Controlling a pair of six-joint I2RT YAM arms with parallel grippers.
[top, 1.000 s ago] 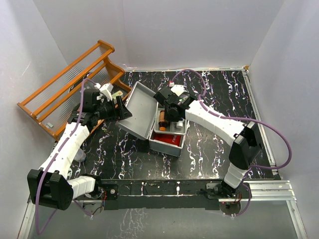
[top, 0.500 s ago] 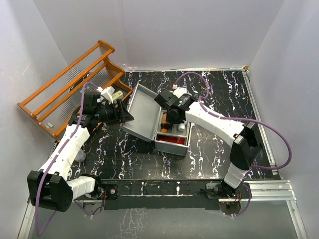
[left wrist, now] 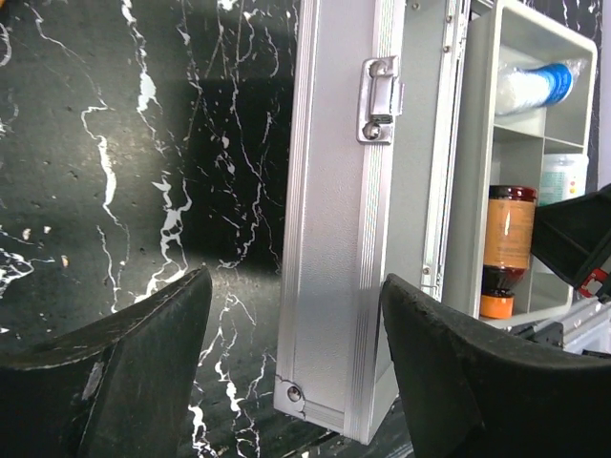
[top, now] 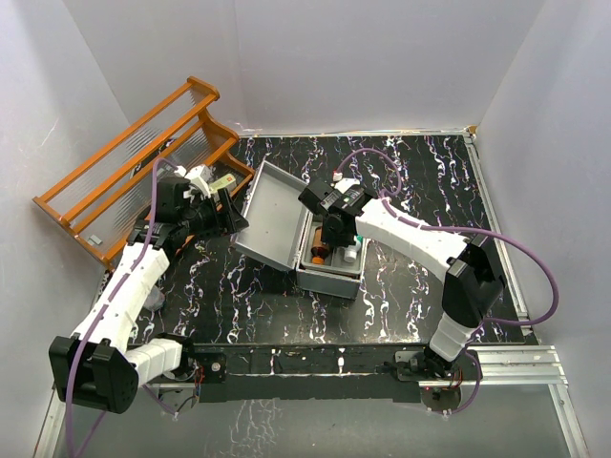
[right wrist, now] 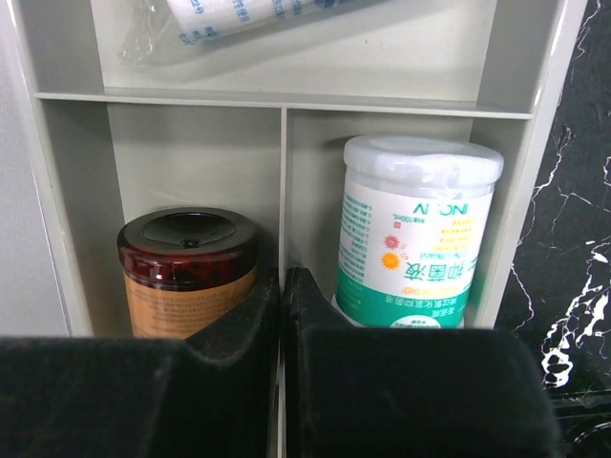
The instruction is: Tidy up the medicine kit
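The medicine kit [top: 327, 281] is a grey metal box standing open mid-table, its lid [top: 270, 215] tilted up to the left. A shallow grey divided tray [top: 348, 260] sits in the box opening. The tray [right wrist: 191, 153] holds a brown jar [right wrist: 188, 262], a white-and-green bottle [right wrist: 415, 229] and a wrapped gauze roll [right wrist: 248, 14]. My right gripper [right wrist: 283, 286] is shut on the tray's middle divider, and shows over the box in the top view [top: 334, 234]. My left gripper [left wrist: 296, 315] is open. The lid's edge [left wrist: 334, 239] and its latch [left wrist: 379, 98] stand between its fingers without touching.
An orange wooden rack [top: 134, 162] leans at the back left, close behind my left arm. The black marble tabletop [top: 420, 172] ends at white walls at the back and on both sides.
My right gripper has brought the tray down into the box, hiding the red pouch that showed at its front. The box shifted slightly to the right. My left gripper stayed by the lid.
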